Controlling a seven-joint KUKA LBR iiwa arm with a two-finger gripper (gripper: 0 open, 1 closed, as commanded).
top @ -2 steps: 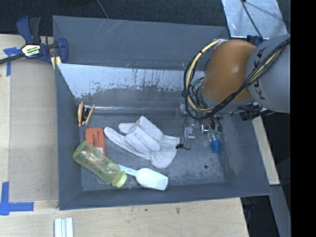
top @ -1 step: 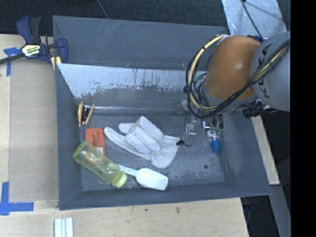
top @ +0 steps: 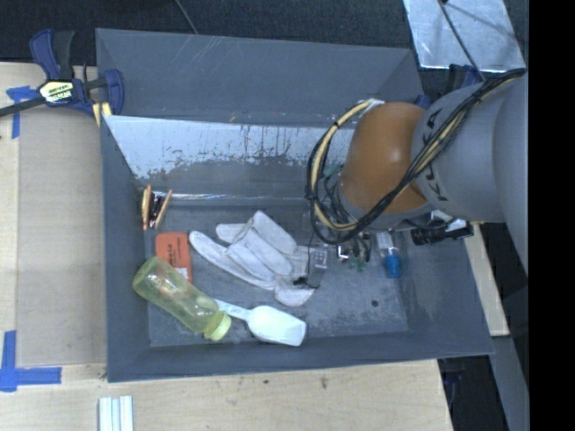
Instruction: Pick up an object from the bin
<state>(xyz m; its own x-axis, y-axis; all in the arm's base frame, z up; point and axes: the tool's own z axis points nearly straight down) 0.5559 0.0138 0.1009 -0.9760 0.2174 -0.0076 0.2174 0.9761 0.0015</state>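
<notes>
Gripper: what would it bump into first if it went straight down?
Probably the glove, whose right end lies just under the gripper; how far apart they are is unclear.

Grey metal bin (top: 269, 353), floor scuffed. Just beside the pincer (top: 310, 277), on its view-left: crumpled white fabric glove (top: 250, 246). Below the pincer: white plastic scoop (top: 277, 327). Farther left: yellowish clear plastic bottle (top: 175, 296) on its side, flat orange rectangular block (top: 174, 248), small clear packet (top: 154, 206).

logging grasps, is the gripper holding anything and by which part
Cannot be told: the gripper is down at the right end of the white glove, but whether it grips the glove is hidden.
</notes>
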